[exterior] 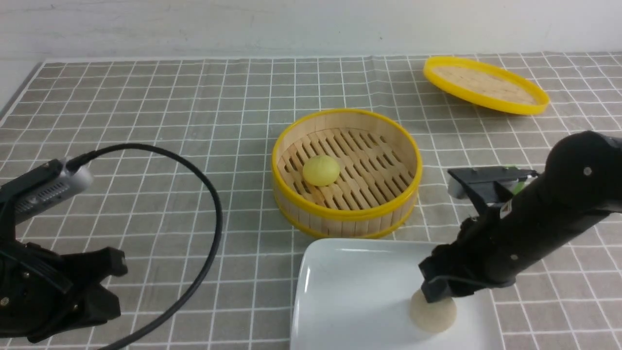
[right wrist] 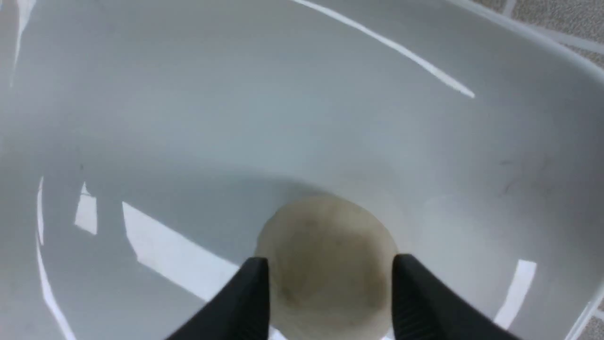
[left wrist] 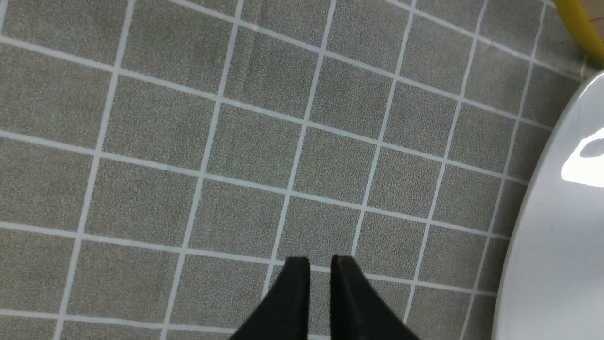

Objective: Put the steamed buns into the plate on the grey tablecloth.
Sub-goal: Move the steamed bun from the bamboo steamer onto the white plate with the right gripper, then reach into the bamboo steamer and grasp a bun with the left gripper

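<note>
A beige-white steamed bun (exterior: 432,313) (right wrist: 328,255) rests on the white plate (exterior: 350,291) (right wrist: 236,118), at its right side. My right gripper (exterior: 437,291) (right wrist: 330,264) reaches down over it, open, one finger on each side of the bun, which keeps its round shape. The pale yellow steamed bun (exterior: 320,170) lies inside the bamboo steamer basket (exterior: 346,209), just behind the plate. My left gripper (exterior: 114,287) (left wrist: 320,264) hovers low over the grey tablecloth (exterior: 170,121) at the near left. Its fingers are almost together with only a thin slit, and nothing is between them. The plate's edge (left wrist: 557,236) shows beside it.
The flat yellow-rimmed lid (exterior: 486,85) lies at the far right of the cloth. A black cable (exterior: 209,218) loops over the cloth from the left arm. The basket stands close against the plate's far edge.
</note>
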`<state>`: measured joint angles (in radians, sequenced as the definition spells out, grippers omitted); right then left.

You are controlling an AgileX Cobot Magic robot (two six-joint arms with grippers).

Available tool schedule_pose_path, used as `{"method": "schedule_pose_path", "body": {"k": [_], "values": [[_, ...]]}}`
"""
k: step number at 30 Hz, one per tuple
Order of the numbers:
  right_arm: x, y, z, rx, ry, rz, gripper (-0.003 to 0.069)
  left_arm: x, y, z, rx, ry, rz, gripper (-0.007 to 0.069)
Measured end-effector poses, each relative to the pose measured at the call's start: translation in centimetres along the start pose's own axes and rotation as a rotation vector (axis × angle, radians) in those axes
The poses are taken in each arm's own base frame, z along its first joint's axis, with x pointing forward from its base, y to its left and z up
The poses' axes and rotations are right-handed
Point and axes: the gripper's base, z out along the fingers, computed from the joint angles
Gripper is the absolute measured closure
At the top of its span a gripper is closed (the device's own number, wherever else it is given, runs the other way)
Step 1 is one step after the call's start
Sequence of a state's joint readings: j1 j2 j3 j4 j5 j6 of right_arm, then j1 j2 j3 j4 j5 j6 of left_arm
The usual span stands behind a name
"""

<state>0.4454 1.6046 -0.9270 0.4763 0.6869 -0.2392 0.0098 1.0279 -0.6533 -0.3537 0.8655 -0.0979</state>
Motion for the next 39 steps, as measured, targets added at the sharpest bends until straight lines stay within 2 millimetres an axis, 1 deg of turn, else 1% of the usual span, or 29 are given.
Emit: {"method": "schedule_pose_path", "body": {"k": [1,2,4,5,7,9,10,11,12,15,16,18,20,21,22,25,29,31,32,34,35,36,39], "values": [[-0.1,0.2,-0.5,-0.003,0.015,-0.018,0.0248,-0.2,-0.1,-0.2,0.003,-0.007,0.001,0.0498],[-0.2,0.4,-1.0,-0.004,0.019,-0.032,0.024,-0.3,-0.2,-0.3,0.005,-0.012,0.001,0.0489],[-0.7,0.9,-2.6,0.003,0.014,-0.079,0.0237,-0.8,-0.6,-0.9,0.013,-0.022,0.008,0.0451],[-0.9,1.1,-3.6,0.011,0.005,-0.101,0.0246,-1.1,-0.8,-1.3,0.017,-0.029,0.013,0.0433],[-1.2,1.7,-6.2,0.041,-0.019,-0.144,0.0308,-2.2,-1.7,-2.7,0.037,-0.054,0.029,0.0375],[-1.1,2.1,-8.2,0.062,-0.041,-0.17,0.0365,-2.9,-2.3,-3.6,0.053,-0.068,0.036,0.0345],[-0.6,2.3,-9.8,0.086,-0.052,-0.183,0.0432,-3.8,-3.0,-4.5,0.069,-0.077,0.046,0.0319],[-0.4,2.2,-10.0,0.094,-0.047,-0.187,0.0452,-3.9,-3.1,-4.6,0.071,-0.077,0.047,0.0316],[0.3,2.4,-11.6,0.114,-0.06,-0.192,0.0512,-4.5,-3.6,-5.2,0.081,-0.075,0.054,0.0304],[2.3,2.5,-14.2,0.159,-0.07,-0.189,0.0641,-5.8,-4.5,-5.8,0.107,-0.042,0.079,0.0293],[3.1,2.5,-15.1,0.171,-0.082,-0.181,0.0664,-6.3,-4.9,-5.8,0.121,-0.03,0.085,0.0291],[4.9,2.5,-16.2,0.187,-0.101,-0.165,0.0674,-7.0,-5.4,-5.5,0.154,-0.004,0.102,0.0288],[6.8,2.4,-17.2,0.197,-0.126,-0.163,0.0676,-7.7,-6.1,-4.7,0.188,0.027,0.12,0.0288],[7.3,2.3,-17.4,0.199,-0.134,-0.164,0.0676,-7.7,-6.4,-4.4,0.194,0.035,0.124,0.0288],[8.7,2.2,-17.7,0.201,-0.147,-0.165,0.0676,-8.0,-7.2,-3.4,0.208,0.058,0.146,0.0287],[11.3,1.9,-17.8,0.2,-0.164,-0.165,0.0676,-8.2,-9.5,-0.7,0.223,0.116,0.198,0.0287],[14.4,1.3,-17.5,0.2,-0.187,-0.162,0.0676,-8.7,-13.7,3.3,0.22,0.169,0.272,0.0284],[15.4,1.1,-17.3,0.199,-0.196,-0.154,0.0675,-9.6,-15.7,5.1,0.212,0.176,0.31,0.027],[15.6,1.1,-17.2,0.198,-0.198,-0.153,0.0675,-9.6,-16.0,5.2,0.212,0.179,0.317,0.0268],[16.6,0.9,-17.0,0.196,-0.21,-0.144,0.0673,-10.7,-18.6,7.6,0.197,0.178,0.378,0.0228],[16.7,0.8,-17.0,0.195,-0.21,-0.137,0.0673,-10.6,-18.7,7.6,0.198,0.18,0.381,0.0228],[17.0,0.8,-17.0,0.194,-0.215,-0.134,0.0673,-11.0,-19.9,9.1,0.183,0.184,0.407,0.0202],[17.3,0.8,-17.1,0.193,-0.228,-0.132,0.0671,-12.0,-22.3,11.4,0.163,0.162,0.471,0.0147]]}}
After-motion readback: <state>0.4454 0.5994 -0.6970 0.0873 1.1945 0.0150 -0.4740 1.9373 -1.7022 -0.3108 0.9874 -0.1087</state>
